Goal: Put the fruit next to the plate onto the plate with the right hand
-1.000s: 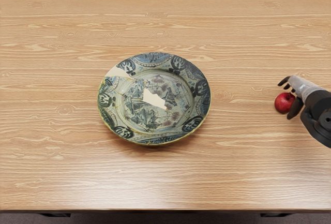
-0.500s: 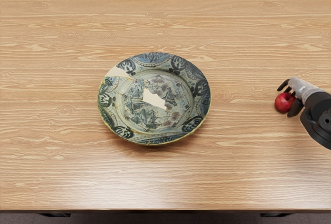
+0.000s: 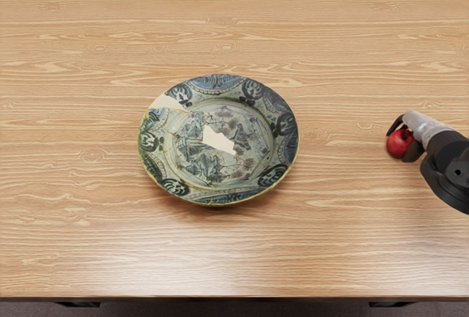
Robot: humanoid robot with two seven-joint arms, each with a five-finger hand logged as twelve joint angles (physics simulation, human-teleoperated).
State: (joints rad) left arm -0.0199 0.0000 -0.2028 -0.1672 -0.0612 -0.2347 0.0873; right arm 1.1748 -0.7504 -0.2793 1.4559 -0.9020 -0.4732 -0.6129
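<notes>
Red fruit point(image 3: 398, 144) at mid-right of frame, well apart from plate point(image 3: 150, 141), right hand point(image 3: 412, 137) on it, dark fingers point(image 3: 393, 124) curled close around it in a grasp, arm entering from right edge, patterned plate at centre of wooden table point(image 3: 88, 46).
</notes>
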